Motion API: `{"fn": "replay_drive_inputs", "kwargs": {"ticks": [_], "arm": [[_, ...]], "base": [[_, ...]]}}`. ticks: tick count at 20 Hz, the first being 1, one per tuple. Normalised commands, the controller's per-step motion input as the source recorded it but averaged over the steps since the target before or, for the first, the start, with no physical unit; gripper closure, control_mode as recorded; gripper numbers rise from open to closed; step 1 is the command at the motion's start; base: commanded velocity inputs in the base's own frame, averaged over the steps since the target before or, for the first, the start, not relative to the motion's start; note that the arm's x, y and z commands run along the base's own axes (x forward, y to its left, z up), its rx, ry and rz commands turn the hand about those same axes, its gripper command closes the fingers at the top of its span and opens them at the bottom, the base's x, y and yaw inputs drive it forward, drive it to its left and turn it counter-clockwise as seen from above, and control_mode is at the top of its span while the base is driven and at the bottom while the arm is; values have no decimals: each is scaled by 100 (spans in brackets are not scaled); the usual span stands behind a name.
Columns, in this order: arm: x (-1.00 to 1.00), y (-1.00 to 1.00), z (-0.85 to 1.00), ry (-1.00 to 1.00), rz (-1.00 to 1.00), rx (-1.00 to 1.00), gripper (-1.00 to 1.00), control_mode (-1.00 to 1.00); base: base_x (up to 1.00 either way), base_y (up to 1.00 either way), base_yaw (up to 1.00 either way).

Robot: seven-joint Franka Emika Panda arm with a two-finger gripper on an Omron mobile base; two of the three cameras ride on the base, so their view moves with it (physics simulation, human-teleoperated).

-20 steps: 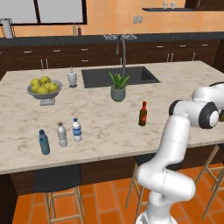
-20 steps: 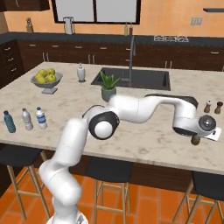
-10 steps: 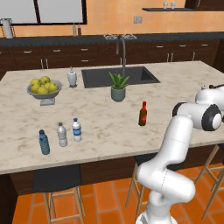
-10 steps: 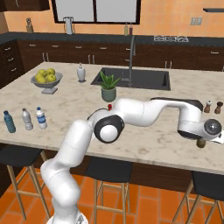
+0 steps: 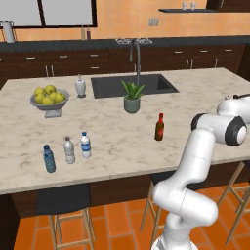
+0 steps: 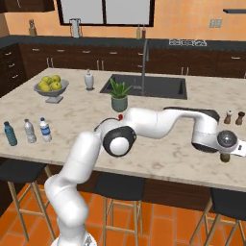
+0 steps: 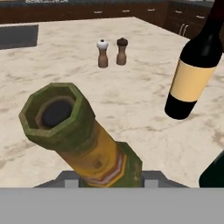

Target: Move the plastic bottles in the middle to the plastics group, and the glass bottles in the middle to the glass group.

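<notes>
- The end effector [image 7: 111,177] is pinching an olive-brown bottle [image 7: 83,140] near its neck; the bottle's open neck leans toward the camera in the hand view.
- Ahead of it on the tabletop [image 7: 131,105] stand the salt and pepper mills, side by side. A large dark bottle with a cream label [image 7: 197,65] stands nearer, to one side.
- In the right base view the arm reaches to the tabletop's right end, close to these two.
- The red-brown bottle [image 5: 159,127] waits mid-tabletop; the labelled water bottle [image 5: 86,145] stands just beside the grey one [image 5: 69,150] and blue one [image 5: 49,158].
- Likely step: delivering the olive-brown bottle. Next calls for setting it upright beside the large bottle.
</notes>
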Motion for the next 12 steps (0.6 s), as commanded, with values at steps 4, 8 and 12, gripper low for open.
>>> {"fn": "replay_drive_inputs", "kwargs": {"ticks": [4,8,12], "arm": [[14,-47,-1,4,-5,16,100,-100],[5,-38,-1,3,-4,12,100,-100],[0,-20,0,0,0,12,100,-100]], "base": [[0,0,0],[0,0,0],[0,0,0]]}}
